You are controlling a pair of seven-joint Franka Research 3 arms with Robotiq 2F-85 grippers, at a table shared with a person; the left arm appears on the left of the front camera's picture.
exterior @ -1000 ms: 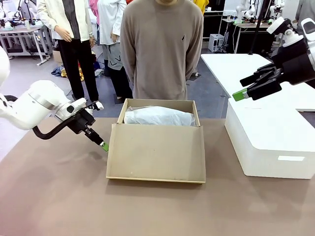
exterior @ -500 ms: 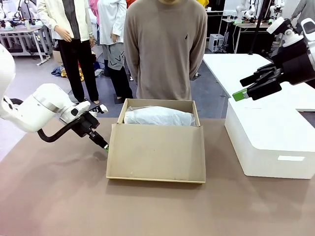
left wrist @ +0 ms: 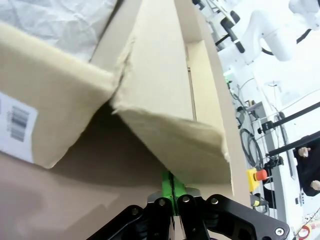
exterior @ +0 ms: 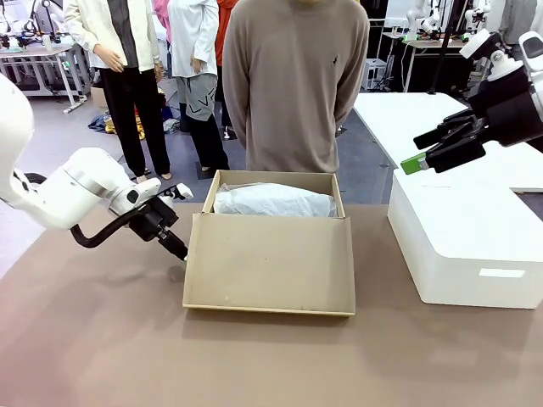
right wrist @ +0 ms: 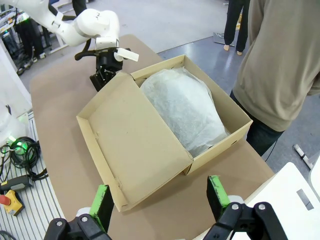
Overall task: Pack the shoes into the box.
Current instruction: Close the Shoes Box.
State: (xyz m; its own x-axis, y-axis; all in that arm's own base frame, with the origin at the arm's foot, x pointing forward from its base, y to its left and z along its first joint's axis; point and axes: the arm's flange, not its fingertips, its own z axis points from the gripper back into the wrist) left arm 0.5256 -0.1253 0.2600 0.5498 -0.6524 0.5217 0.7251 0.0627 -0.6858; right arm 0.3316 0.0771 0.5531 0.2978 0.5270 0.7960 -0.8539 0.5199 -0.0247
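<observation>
The tan cardboard box stands at mid-table with its flap lid folded down toward me. A crumpled bundle of white tissue paper fills the box; the shoes are hidden. My left gripper is low at the lid's left edge. In the left wrist view its green pads are pressed together, shut, with the tip tucked under the lid. The right wrist view also catches the left gripper at the lid's corner. My right gripper hangs open high on the right, nothing between its green pads.
A big white rectangular block sits on the table right of the box. A person in a beige sweater stands just behind the box, hands out of sight. The brown table has free room in front and at left.
My left gripper has slid right to the lid's left edge, and its green tip has gone out of sight beneath it. The person has shifted slightly right. The right arm has not moved.
</observation>
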